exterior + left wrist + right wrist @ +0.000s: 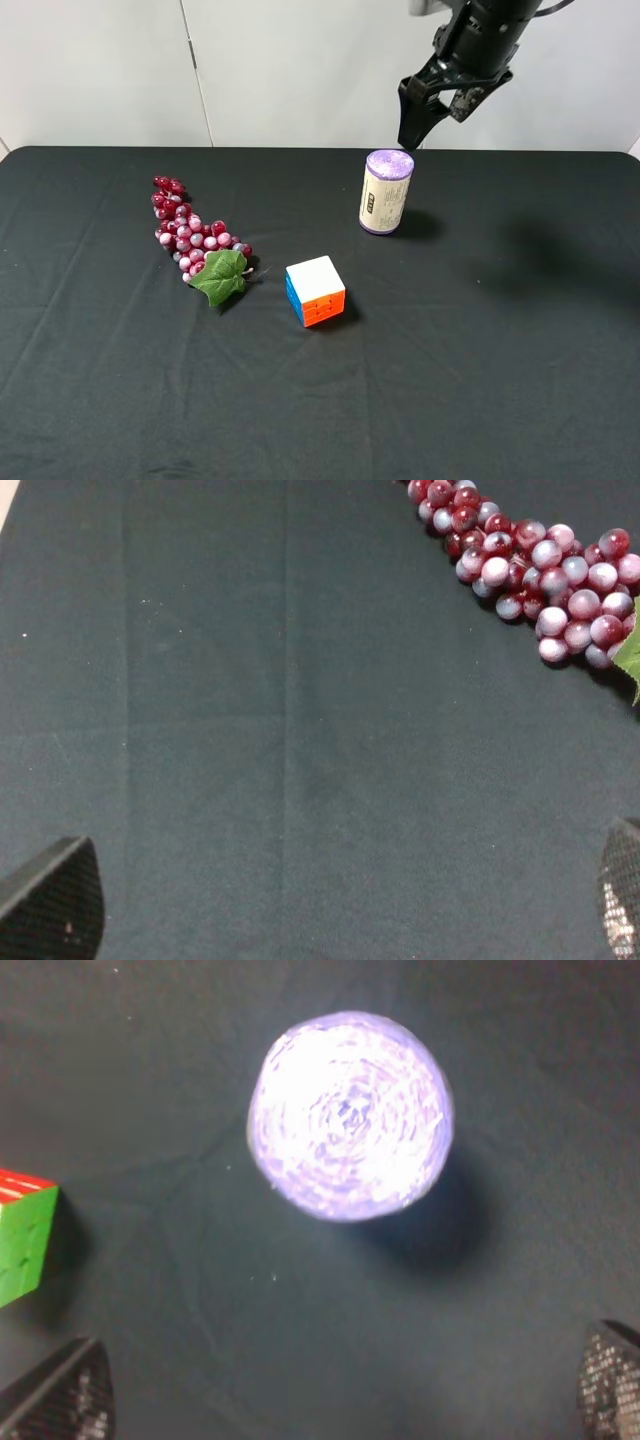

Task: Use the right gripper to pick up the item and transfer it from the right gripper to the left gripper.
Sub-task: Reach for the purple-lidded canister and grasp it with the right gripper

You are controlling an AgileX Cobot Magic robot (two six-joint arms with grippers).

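The item [386, 192], a small canister with a cream label and purple ends, stands upright on the black table right of centre. The right wrist view looks straight down on its purple top [350, 1115]. My right gripper [432, 120] hangs open in the air just above and to the right of the item, touching nothing; in the right wrist view [335, 1400] its two fingertips [60, 1400] are spread wide. My left gripper [335, 900] is open and empty over bare cloth. It is out of the exterior high view.
A white-orange-blue puzzle cube [315, 290] sits in front of and left of the item, also in the right wrist view [20, 1240]. A red grape bunch [190, 232] with a green leaf [220, 275] lies at left, also in the left wrist view [540, 570].
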